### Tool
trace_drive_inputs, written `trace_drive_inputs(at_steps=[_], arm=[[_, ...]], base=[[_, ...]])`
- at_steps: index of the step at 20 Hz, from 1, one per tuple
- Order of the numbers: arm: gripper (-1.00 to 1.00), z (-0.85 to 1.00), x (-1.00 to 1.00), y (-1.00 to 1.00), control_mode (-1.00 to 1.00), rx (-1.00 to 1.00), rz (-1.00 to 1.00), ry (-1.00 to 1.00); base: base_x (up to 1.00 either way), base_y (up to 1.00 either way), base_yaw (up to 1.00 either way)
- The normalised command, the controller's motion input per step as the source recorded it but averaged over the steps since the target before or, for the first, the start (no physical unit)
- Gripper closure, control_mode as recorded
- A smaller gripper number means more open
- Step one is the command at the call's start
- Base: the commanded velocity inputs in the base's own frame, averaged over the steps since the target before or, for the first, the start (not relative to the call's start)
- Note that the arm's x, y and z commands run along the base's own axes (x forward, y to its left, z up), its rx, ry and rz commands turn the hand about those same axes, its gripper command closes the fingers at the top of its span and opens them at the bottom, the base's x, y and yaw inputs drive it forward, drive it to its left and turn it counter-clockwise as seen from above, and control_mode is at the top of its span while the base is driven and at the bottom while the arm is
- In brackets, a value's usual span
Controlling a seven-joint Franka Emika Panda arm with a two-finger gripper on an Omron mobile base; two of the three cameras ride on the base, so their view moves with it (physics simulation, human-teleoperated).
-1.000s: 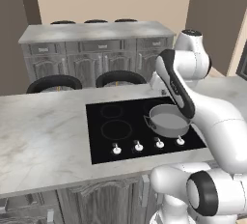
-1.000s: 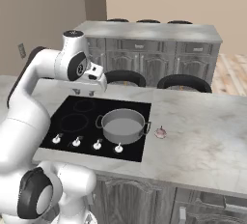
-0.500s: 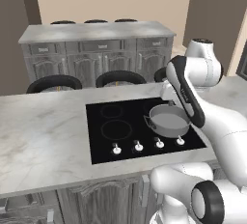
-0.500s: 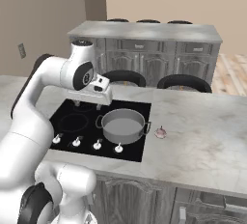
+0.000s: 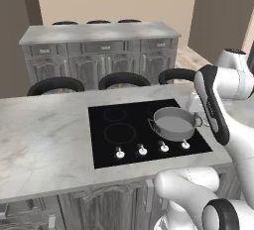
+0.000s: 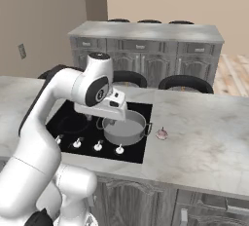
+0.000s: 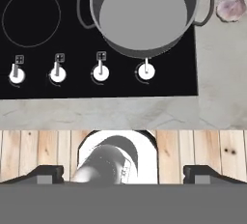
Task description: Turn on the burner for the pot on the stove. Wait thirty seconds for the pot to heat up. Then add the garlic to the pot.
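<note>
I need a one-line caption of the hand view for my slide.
Open gripper looking down on the pot, four white knobs along the stove edge, garlic on the counter beside it.

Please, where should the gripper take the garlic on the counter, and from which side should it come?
Best from straight above, I think. The garlic lies free on the marble beside the stove, just right of the pot. It is small and roundish, so open fingers could close across its widest middle.
</note>
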Motion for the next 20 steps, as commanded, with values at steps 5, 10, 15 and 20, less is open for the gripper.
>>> trace_drive_inputs(at_steps=[5,10,15,20], arm=[[-1.00,-0.26,-0.21,-0.31,-1.00,0.01,0.00,0.00],[-1.00,-0.34,-0.15,-0.03,-1.00,0.00,0.00,-0.01],[-1.00,-0.29,-0.03,0.00,-1.00,0.00,0.00,0.00],[-1.00,-0.21,0.00,0.00,-1.00,0.00,0.00,0.00]], base=[[0.00,0.00,0.00],[0.00,0.00,0.00],[0.00,0.00,0.00],[0.00,0.00,0.00]])
